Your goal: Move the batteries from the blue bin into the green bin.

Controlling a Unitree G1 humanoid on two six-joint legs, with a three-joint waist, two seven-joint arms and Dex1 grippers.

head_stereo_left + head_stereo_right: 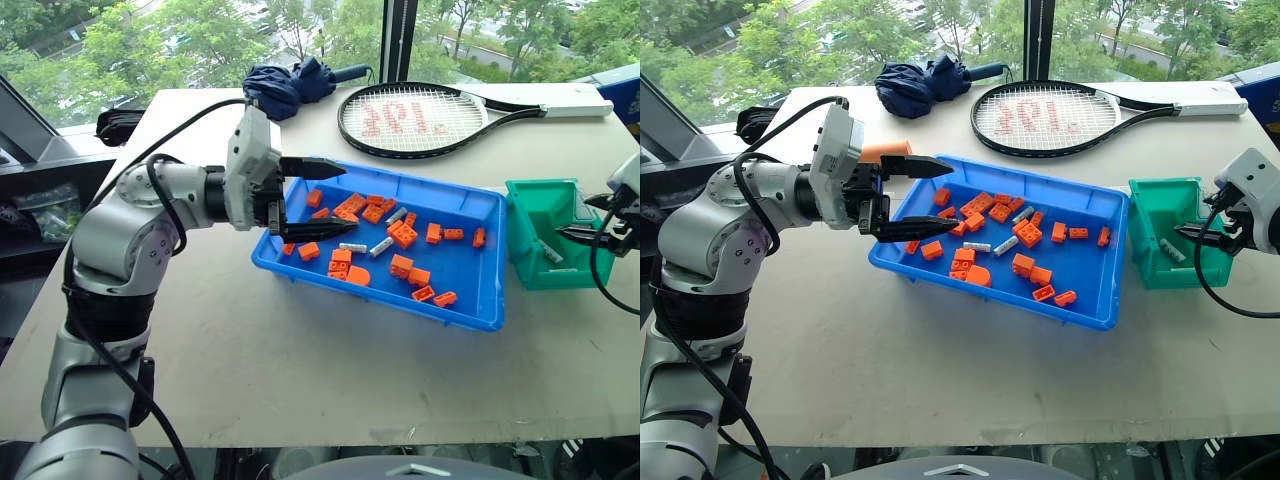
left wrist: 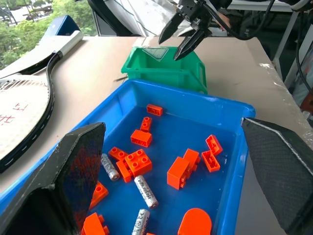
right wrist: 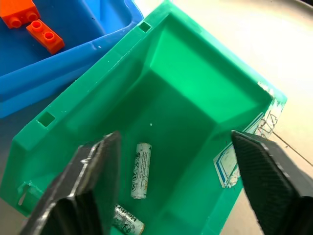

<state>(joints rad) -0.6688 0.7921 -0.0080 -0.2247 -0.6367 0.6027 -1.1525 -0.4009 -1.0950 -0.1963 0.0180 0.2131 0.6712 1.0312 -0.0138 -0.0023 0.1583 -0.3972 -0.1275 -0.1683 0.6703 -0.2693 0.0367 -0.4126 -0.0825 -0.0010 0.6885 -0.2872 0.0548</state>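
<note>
While three batteries (image 2: 145, 191) remain among bricks (image 2: 139, 163), two batteries (image 3: 139, 170) lie binned.

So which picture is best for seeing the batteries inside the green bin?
The right wrist view: it looks straight down into the green bin, showing two batteries on its floor. Both eye views show one battery there, small. The left wrist view shows the bin's outside, not its floor.

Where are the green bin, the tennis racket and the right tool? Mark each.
green bin (image 1: 1162, 205): right eye view, back wall.
tennis racket (image 1: 410, 120): left eye view, strings.
right tool (image 3: 173, 181): right wrist view, gap between open fingers.
</note>
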